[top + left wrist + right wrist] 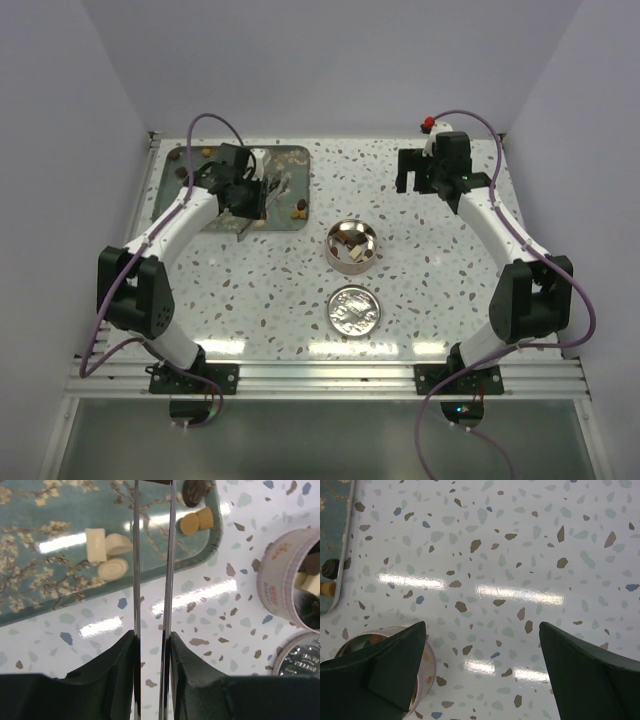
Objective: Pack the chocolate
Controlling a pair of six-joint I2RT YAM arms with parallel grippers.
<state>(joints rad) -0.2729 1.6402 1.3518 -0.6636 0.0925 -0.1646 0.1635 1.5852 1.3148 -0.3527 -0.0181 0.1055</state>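
Gripping tongs above the tray, with a few pieces in the tin

The left fingers (243, 197) are pressed together on a pair of metal tongs (170, 555), one black finger against the outer face of each thin blade. The blades run side by side with a narrow gap between them. They leave the wrist view at its top edge, so I cannot tell whether their tips hold anything. They hang over the near right part of a teal, blossom-patterned tray (30, 555), which lies in the far left corner of the bench (430, 300).

Most of the chocolate (112, 569) lies loose on that tray. Three pale cream pieces sit close together just left of the blades. Two tan cup-shaped pieces touch each other near the tray's right edge, with a dark round piece just beyond them. The overhead view shows a few more dark lumps toward the tray's far left corner, too small to describe further.

A round tin (275, 585) stands open near the middle of the bench, a little off the tray's near right corner. It holds several pieces, some pale cream and some dark brown. Its lid (354, 309) lies flat just beside it, between the tin and the bench's near edge.

The right fingers (395, 665) are spread wide apart with nothing between them, above bare bench toward the far right corner. In their wrist view, part of the tin shows behind one finger
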